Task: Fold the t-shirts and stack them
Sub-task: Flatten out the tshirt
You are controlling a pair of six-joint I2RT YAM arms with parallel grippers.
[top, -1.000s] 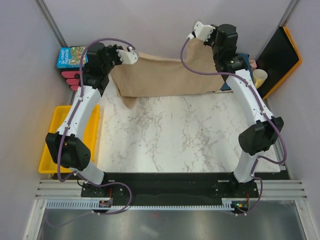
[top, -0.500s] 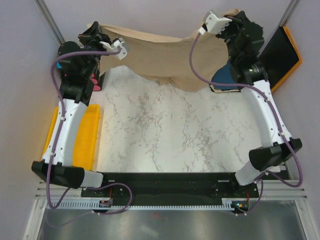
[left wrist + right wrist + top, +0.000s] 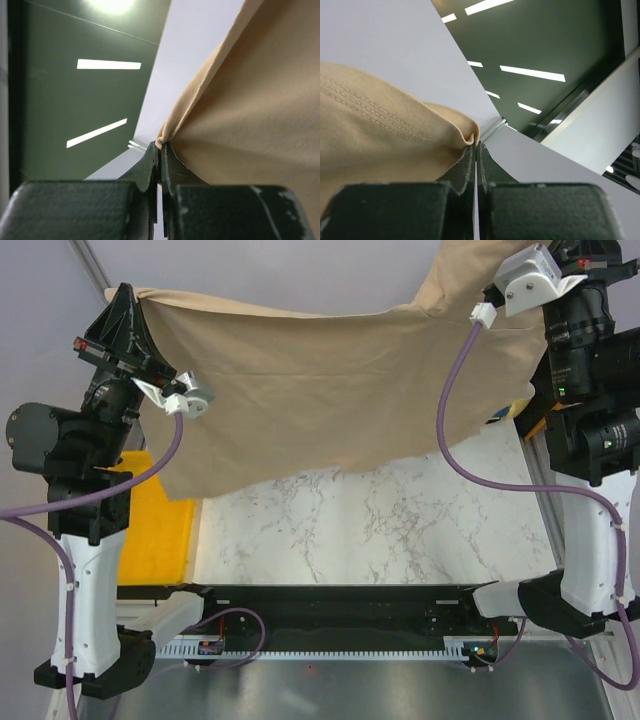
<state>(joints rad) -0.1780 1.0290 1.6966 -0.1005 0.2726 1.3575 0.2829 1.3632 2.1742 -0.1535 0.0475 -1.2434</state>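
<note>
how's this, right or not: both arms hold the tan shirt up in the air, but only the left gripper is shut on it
Not quite. Both arms hold the tan shirt up in the air, and both the left gripper and the right gripper are shut on it; the right wrist view shows its pinch.

Nothing legible in any view: no text, brand, number or sign to read. Tan t-shirt (image 3: 330, 390) shows plain cloth only, with rows of stitching along the hem in the right wrist view. Tiny coloured spots on the arm housings and base rail in the top view too small to read.
</note>
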